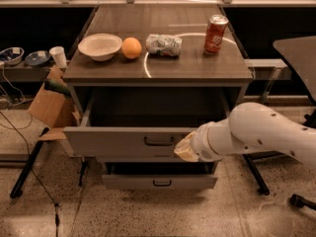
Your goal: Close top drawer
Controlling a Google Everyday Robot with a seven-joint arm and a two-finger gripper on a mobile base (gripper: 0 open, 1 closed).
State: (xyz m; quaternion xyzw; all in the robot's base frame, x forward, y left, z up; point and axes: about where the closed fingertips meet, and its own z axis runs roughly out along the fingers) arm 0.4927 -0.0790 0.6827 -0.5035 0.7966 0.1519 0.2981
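The top drawer [113,139] is a wide grey drawer pulled out from the cabinet, with a small dark loop handle [158,142] in the middle of its flat front panel. Its dark inside shows above the front panel. My white arm comes in from the right. My gripper [185,149] is at the front panel just right of the handle, touching or very close to it.
A second drawer [159,181] below also stands a little out. On the cabinet top [197,68] are a white bowl [100,46], an orange [131,48], a crumpled bag [164,44] and a red can [216,34]. A cardboard box [49,105] stands left, a chair base right.
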